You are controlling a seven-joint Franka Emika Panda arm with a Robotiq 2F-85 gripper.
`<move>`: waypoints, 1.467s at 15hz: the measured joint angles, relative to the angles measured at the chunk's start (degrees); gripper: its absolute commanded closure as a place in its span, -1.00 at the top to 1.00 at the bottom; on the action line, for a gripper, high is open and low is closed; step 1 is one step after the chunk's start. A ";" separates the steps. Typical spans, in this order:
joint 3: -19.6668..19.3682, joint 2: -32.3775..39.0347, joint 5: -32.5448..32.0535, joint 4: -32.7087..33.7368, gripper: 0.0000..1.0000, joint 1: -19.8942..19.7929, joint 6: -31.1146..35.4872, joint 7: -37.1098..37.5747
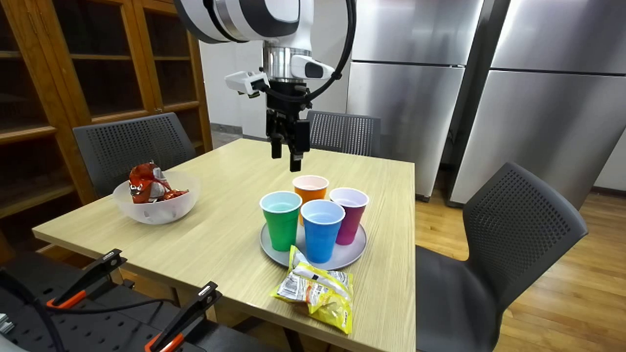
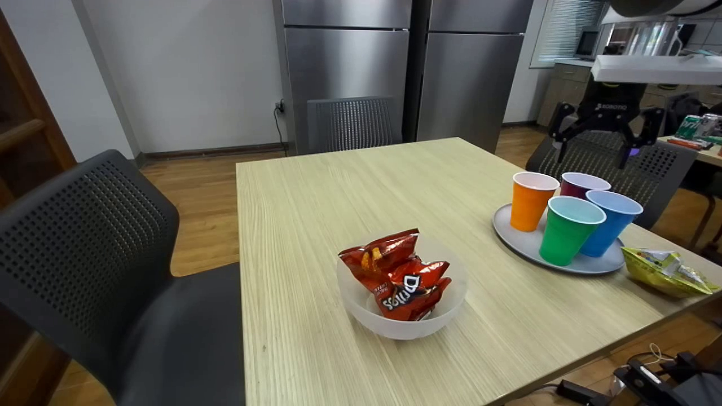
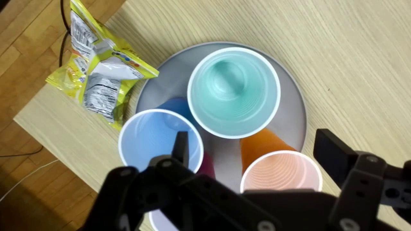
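Note:
My gripper [image 1: 286, 157] hangs above the table with its fingers wide apart and nothing between them. Below it, a round grey plate [image 3: 295, 106] bears a green cup [image 3: 234, 93], a blue cup [image 3: 154, 138], an orange cup [image 3: 266, 144] and a purple cup [image 1: 350, 222]. All the cups stand upright with open mouths. From the wrist view, one finger [image 3: 182, 144] overlaps the blue cup's mouth and the orange cup lies closest between the fingers. Most of the purple cup is hidden there behind the gripper. In both exterior views the fingertips stay above the rims, touching no cup.
A yellow snack bag [image 1: 318, 293] lies against the plate near the table's edge. A frosted bowl [image 2: 406, 330] holding red Doritos bags [image 2: 403, 282] stands elsewhere on the wooden table [image 2: 350, 192]. Dark chairs [image 1: 518, 234] surround the table, and steel refrigerators [image 1: 406, 112] stand behind.

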 measured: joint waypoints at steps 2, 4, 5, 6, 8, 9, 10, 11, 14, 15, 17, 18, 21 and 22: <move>-0.82 -1.01 1.42 -1.37 1.00 -1.50 -0.01 -0.98; -1.74 -1.67 3.01 -2.66 1.00 -3.02 -0.02 -2.04; -2.21 -1.89 3.46 -3.22 1.00 -3.69 -0.02 -2.24; -2.72 -2.00 3.89 -3.75 1.00 -4.29 -0.02 -2.30; -3.70 -2.01 4.77 -4.74 1.00 -5.53 -0.02 -2.34; -4.17 -2.00 5.29 -5.21 1.00 -6.09 -0.02 -2.34; -4.67 -1.99 5.78 -5.69 1.00 -6.66 -0.02 -2.34; -5.19 -1.96 6.27 -6.12 1.00 -7.19 -0.02 -2.34; -6.68 -1.79 7.21 -7.25 1.00 -8.82 -0.02 -2.34; -7.12 -1.72 7.45 -7.52 1.00 -9.27 -0.02 -2.34; -7.74 -1.66 8.29 -7.89 1.00 -9.87 -0.06 -2.34; -7.73 -1.66 8.98 -7.91 1.00 -9.92 -0.11 -2.39; -7.46 -1.66 9.78 -7.91 1.00 -9.78 -0.12 -2.42; -7.46 -1.66 9.79 -7.91 1.00 -9.78 -0.12 -2.42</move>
